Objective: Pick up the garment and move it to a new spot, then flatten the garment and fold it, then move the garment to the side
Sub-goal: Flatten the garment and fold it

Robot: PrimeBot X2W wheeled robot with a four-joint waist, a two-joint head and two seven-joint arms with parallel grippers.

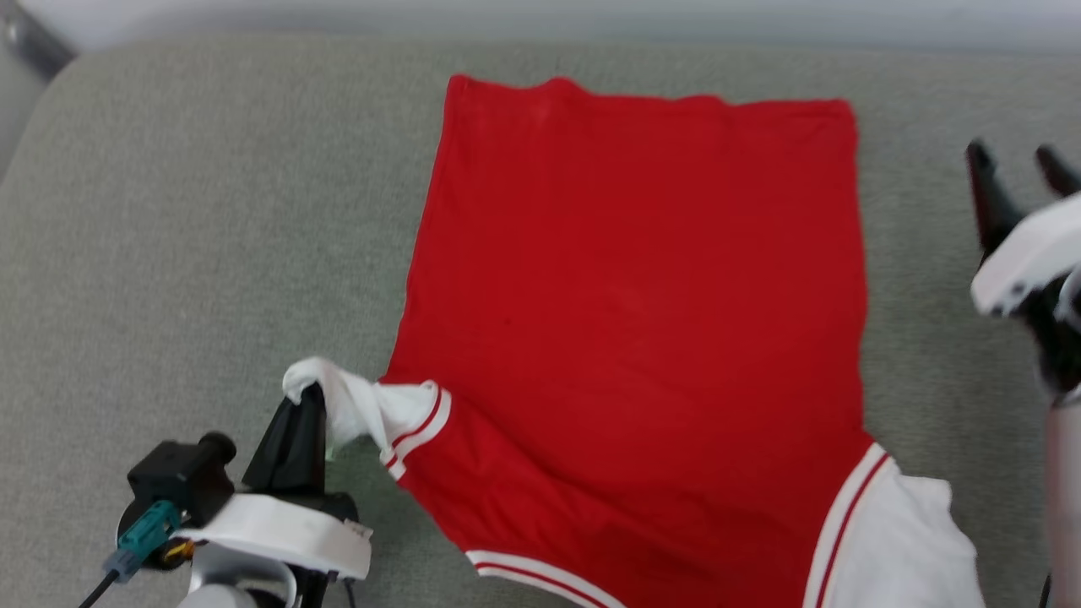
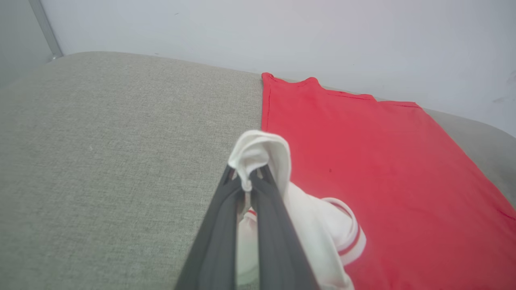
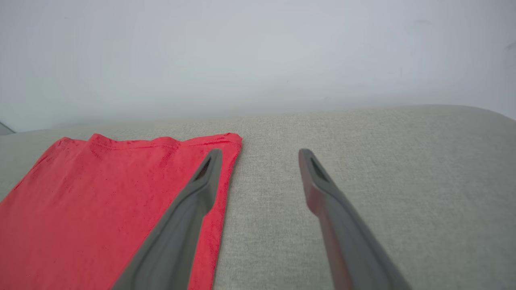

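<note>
Surface: grey-beige woven cushion (image 1: 169, 253), coarse flat weave, rounded far corners; pale plain wall (image 2: 242, 32) behind it.
Garment location: red jersey shirt (image 1: 633, 338) lies spread on the cushion, centre to right in head view, plain red side up, hem (image 1: 650, 95) at the far end, sleeves at the near end.
Garment vs left tool: left gripper (image 1: 311, 395) sits just off the shirt's near-left corner, on the tip of the white sleeve (image 1: 372, 409); the cloth bunches over the fingertips and stretches out sideways from the body.
Garment vs right tool: right gripper (image 1: 1013, 160) is off the shirt's right edge, over bare cushion; in right wrist view one finger overlaps the red edge, contact cannot be told.
Material: thin smooth knit, mostly flat, light ripple along the hem; red-white striped trim (image 1: 422, 426) at the sleeve seam; other sleeve (image 1: 895, 540) white, lying flat at near right, cut off by the frame.
Left tool state: fingers (image 2: 217, 241) pressed together, grasping sleeve fabric.
Right tool state: released, jaws wide apart, bare cushion seen between them.
Left arm pose: low at lower left of head view, fingers pointing away and slightly right, white wrist casing and black block behind them.
Right arm pose: at right edge of head view, blurred, fingers pointing toward the far end.
</note>
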